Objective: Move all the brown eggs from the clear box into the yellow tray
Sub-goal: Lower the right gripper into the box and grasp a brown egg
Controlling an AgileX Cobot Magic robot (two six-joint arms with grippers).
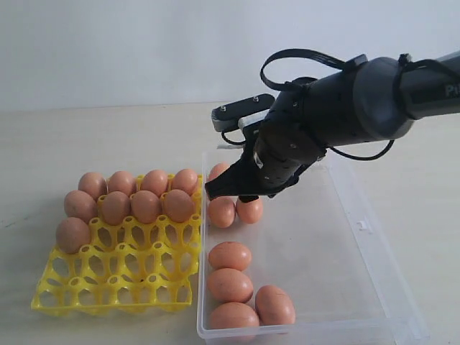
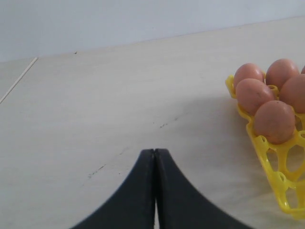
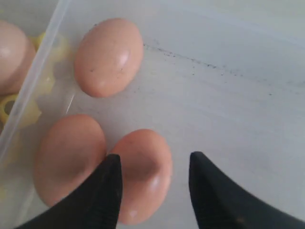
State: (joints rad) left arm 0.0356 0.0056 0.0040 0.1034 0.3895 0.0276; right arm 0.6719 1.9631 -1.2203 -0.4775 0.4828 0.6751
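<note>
Several brown eggs [image 1: 230,284] lie in the clear box [image 1: 309,244]: a cluster at its near end and three at its far end. The yellow tray [image 1: 115,287] to its left holds several eggs [image 1: 146,205] in its back rows. My right gripper [image 1: 231,190] hangs open over the far cluster. In the right wrist view its open jaws [image 3: 155,160] straddle one egg [image 3: 143,174]; one fingertip [image 3: 113,164] sits between that egg and its neighbour [image 3: 69,157]. The left gripper [image 2: 155,152] is shut and empty over bare table beside the tray [image 2: 281,188].
The clear box's wall [image 3: 35,71] runs close beside the far eggs, with the tray just beyond it. A third egg [image 3: 108,56] lies further along that wall. The box's floor between the two egg clusters is bare. Pale tabletop surrounds everything.
</note>
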